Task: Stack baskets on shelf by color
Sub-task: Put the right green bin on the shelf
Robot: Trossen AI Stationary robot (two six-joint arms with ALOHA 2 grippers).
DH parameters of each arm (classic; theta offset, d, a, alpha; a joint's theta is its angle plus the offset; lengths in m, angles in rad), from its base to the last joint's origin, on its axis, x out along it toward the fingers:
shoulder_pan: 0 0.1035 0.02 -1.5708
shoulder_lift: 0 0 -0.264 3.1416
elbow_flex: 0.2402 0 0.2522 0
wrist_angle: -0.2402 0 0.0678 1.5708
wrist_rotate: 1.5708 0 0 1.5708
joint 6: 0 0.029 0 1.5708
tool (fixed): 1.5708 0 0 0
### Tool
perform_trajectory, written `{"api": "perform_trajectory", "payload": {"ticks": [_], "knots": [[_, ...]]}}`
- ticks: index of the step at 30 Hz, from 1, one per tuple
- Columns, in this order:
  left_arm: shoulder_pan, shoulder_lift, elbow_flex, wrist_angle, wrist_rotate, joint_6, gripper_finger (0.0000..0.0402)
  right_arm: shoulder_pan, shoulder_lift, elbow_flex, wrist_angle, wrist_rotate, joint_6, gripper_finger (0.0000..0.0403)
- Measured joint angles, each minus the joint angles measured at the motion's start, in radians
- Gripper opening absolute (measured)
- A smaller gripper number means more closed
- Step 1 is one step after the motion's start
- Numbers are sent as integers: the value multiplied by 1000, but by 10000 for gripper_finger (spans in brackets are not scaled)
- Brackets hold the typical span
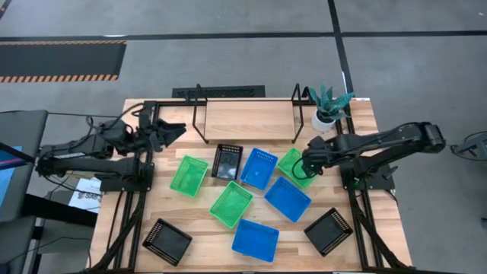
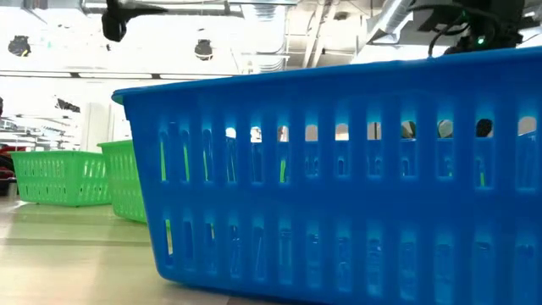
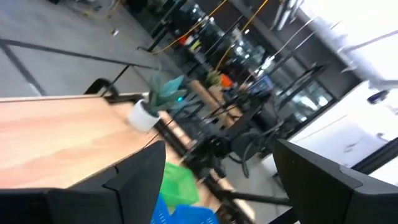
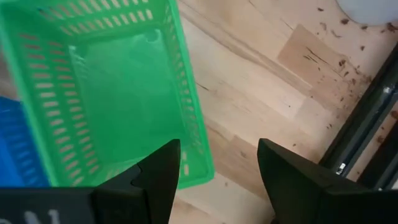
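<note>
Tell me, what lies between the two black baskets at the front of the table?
In the high view, one blue basket lies between the left black basket and the right black basket; otherwise bare wood.

Wooden table [image 1: 228, 118]: light plank top, rectangular, set on grey floor. White pot with teal plant [image 1: 329, 104]: stands at the table's far right corner. Black floor grille [image 1: 219, 92]: just beyond the table's far edge. Black-and-orange hazard stripe [image 1: 61, 60]: on the floor, far left.
</note>
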State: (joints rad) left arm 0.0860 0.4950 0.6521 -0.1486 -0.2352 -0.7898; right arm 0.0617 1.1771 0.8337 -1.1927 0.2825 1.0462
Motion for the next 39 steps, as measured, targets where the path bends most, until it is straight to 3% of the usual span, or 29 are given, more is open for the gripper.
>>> {"api": "perform_trajectory", "payload": {"ticks": [13, 26, 39], "knots": [[15, 125, 0, 69, 3, 94, 286, -6, 27, 0, -17, -8, 0, 240], [138, 133, 0, 114, 119, 115, 286, -9, 25, 0, 2, -1, -8, 239], [174, 133, 0, 113, 171, 85, 286, -109, 25, 0, 51, -3, -109, 239]]}}
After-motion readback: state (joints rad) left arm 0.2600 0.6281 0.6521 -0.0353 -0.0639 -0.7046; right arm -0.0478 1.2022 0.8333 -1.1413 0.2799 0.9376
